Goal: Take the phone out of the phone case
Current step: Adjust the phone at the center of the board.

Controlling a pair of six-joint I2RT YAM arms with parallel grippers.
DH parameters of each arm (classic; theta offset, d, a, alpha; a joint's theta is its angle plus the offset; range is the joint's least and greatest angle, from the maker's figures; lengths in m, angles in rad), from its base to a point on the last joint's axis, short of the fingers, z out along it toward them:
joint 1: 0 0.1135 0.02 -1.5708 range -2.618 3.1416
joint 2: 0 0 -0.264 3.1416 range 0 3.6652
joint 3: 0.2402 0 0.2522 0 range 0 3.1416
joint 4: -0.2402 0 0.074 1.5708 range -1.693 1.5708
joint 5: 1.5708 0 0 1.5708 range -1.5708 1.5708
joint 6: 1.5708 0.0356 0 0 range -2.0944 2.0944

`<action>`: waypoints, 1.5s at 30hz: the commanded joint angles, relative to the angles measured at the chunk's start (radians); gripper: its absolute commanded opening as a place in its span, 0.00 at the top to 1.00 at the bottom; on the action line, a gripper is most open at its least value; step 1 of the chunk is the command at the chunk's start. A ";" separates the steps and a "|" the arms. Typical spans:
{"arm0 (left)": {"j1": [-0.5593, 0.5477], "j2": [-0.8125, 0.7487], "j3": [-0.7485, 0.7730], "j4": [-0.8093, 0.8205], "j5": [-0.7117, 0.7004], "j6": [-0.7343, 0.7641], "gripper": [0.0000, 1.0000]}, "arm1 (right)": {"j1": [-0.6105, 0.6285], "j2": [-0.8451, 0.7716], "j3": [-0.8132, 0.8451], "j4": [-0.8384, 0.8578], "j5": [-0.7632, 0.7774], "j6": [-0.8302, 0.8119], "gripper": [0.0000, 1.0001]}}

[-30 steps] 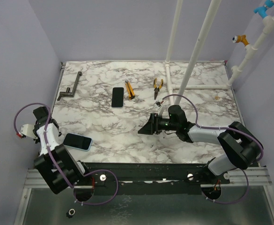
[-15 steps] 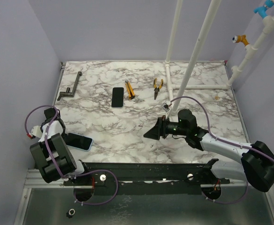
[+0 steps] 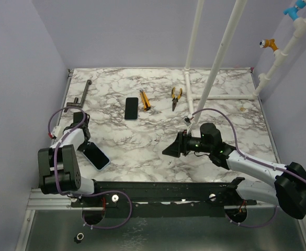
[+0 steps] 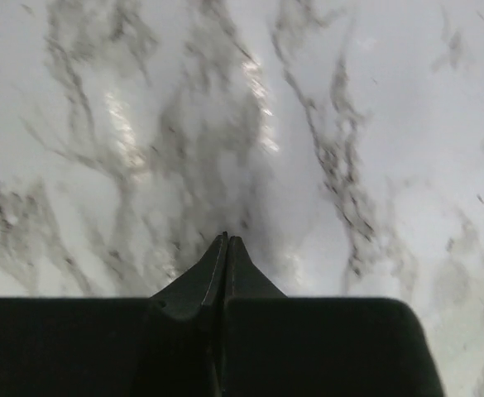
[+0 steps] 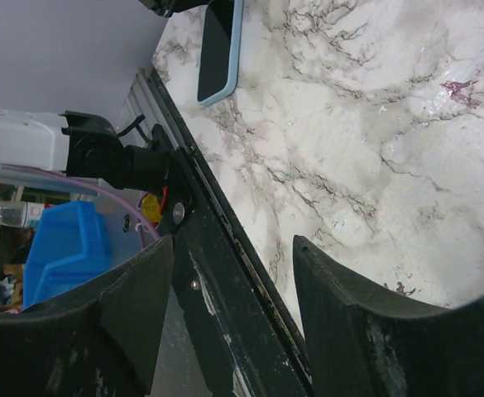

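Observation:
The phone (image 3: pixel 95 155) has a dark screen and sits in a light blue phone case (image 3: pixel 103 164), lying diagonally near the table's front left. My left gripper (image 3: pixel 86 143) is shut, its tip right at the phone's upper end; whether it touches I cannot tell. In the left wrist view the gripper (image 4: pixel 227 239) has its fingers pressed together over bare marble, with the phone out of sight. My right gripper (image 3: pixel 166 151) stands open mid-table with nothing in it. In the right wrist view that gripper (image 5: pixel 234 248) faces the front rail, the cased phone (image 5: pixel 218 45) far ahead.
A second black phone-shaped slab (image 3: pixel 131 108) lies at the back, beside a yellow utility knife (image 3: pixel 145 99) and yellow-handled pliers (image 3: pixel 176 97). A dark metal bar (image 3: pixel 77 99) lies at the back left. White pipes (image 3: pixel 222 56) rise at the back right. The black front rail (image 5: pixel 217 273) borders the table.
My left arm has swung inward from the table's left edge, and the cased phone has turned from nearly level to diagonal. The right gripper has shifted slightly toward the front.

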 commanded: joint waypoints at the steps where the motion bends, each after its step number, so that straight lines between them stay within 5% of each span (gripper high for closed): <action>1: -0.184 0.091 -0.017 -0.012 0.138 -0.112 1.00 | 0.005 -0.034 -0.018 -0.032 0.037 -0.018 0.37; 9: -0.419 0.137 0.082 -0.012 0.153 -0.182 1.00 | 0.005 -0.075 -0.021 -0.091 0.064 -0.023 0.37; 15: -0.419 -0.077 0.122 -0.126 0.030 -0.093 1.00 | 0.005 -0.123 -0.030 -0.159 0.102 -0.039 0.36; 18: -0.399 -0.202 0.101 -0.221 -0.029 -0.077 0.88 | 0.005 -0.123 -0.048 -0.154 0.107 -0.032 0.36; 23: -0.243 -0.351 -0.011 -0.255 0.020 -0.053 0.84 | 0.005 -0.090 -0.080 -0.098 0.095 0.004 0.36; 29: -0.107 -0.315 -0.090 -0.251 0.080 -0.086 0.86 | 0.005 -0.091 -0.064 -0.109 0.090 0.011 0.36; 37: -0.100 -0.229 -0.112 -0.133 0.194 -0.038 0.88 | 0.005 -0.137 -0.071 -0.142 0.106 0.014 0.36; 45: -0.354 -0.134 -0.130 -0.062 0.244 -0.098 0.94 | 0.005 -0.168 -0.060 -0.174 0.117 0.022 0.36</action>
